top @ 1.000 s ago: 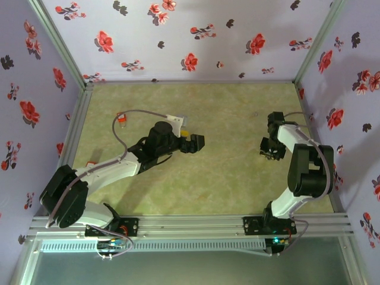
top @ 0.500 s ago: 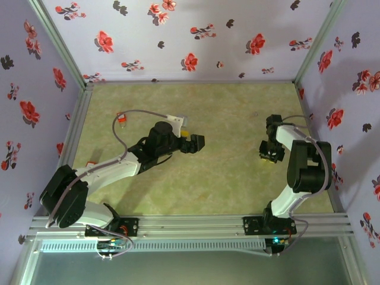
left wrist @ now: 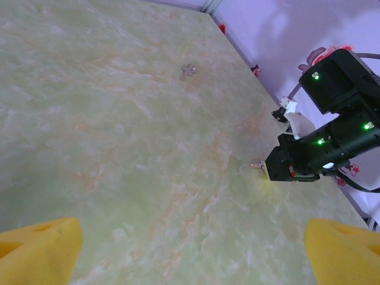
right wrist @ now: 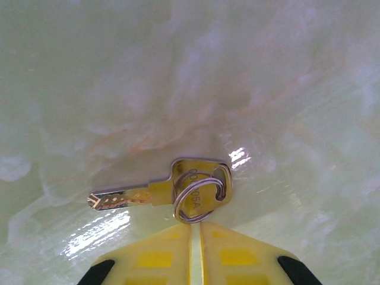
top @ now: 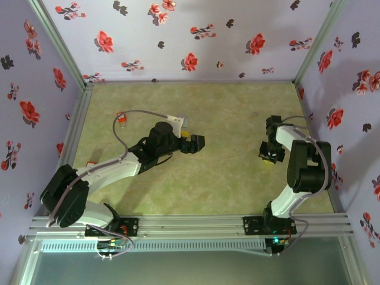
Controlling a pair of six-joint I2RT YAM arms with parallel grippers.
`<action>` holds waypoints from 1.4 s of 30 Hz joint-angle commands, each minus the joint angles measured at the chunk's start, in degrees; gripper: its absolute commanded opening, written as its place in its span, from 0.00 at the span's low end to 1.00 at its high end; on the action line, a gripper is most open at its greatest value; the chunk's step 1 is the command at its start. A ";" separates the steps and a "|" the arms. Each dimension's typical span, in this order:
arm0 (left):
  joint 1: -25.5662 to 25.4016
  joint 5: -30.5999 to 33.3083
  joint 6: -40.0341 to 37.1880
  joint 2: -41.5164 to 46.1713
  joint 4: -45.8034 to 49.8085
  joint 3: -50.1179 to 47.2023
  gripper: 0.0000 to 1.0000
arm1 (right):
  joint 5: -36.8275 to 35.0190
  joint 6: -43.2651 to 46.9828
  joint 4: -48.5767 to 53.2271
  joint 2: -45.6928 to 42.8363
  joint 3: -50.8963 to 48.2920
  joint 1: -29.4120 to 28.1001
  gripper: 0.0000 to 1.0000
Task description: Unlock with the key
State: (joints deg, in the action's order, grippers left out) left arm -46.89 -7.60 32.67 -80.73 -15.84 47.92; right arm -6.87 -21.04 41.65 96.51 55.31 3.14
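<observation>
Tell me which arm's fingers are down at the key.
The right arm's fingers, nearly together with their tips at the head of the key; the left arm's fingers stand wide apart over the table, well away from it.

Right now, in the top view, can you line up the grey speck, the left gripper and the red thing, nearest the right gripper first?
1. grey speck, just past the right gripper, toward the back wall.
2. left gripper, mid-table.
3. red thing, far left, near the wall.
</observation>
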 commanded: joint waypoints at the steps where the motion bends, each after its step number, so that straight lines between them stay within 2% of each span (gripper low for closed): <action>1: -0.39 -0.15 -0.11 -0.57 -1.83 -0.29 0.96 | -1.83 -0.42 1.21 -0.24 0.09 0.38 0.09; 9: -0.39 -0.15 -0.32 -0.52 -1.81 -0.46 0.96 | -1.49 -0.31 2.01 -0.99 0.50 0.30 0.00; 24: -0.39 -0.14 0.04 -0.68 -3.06 -1.16 0.96 | 2.92 -1.44 5.83 -8.20 3.27 -4.01 0.00; 27: -0.40 -0.15 -0.02 -0.50 -3.05 -1.25 0.96 | -0.11 -0.99 6.92 -8.24 4.16 -4.02 0.00; 30: -0.44 -0.14 0.02 -0.20 -2.98 -1.42 0.96 | -4.78 1.08 8.76 -5.30 5.84 -3.85 0.32; 32: -0.39 -0.14 -0.13 -0.04 -3.15 -1.76 0.96 | -7.17 2.00 8.68 -3.31 6.35 -3.45 0.44; 36: -0.39 -0.14 -0.14 0.65 -3.15 -2.34 0.96 | -7.14 2.90 6.89 -0.34 6.57 -2.48 0.52; 39: -0.39 -0.05 -0.48 1.20 -2.98 -2.66 0.96 | -6.05 3.20 5.74 1.45 6.58 -2.17 0.52; 42: -0.39 -0.05 -0.84 1.36 -2.60 -2.59 0.96 | -6.01 3.13 4.81 2.83 6.27 -1.60 0.46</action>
State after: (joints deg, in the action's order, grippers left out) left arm -46.89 -7.60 32.64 -80.99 -17.32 45.89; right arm -11.81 -18.44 47.24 98.24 60.84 0.97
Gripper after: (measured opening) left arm 0.962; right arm 0.477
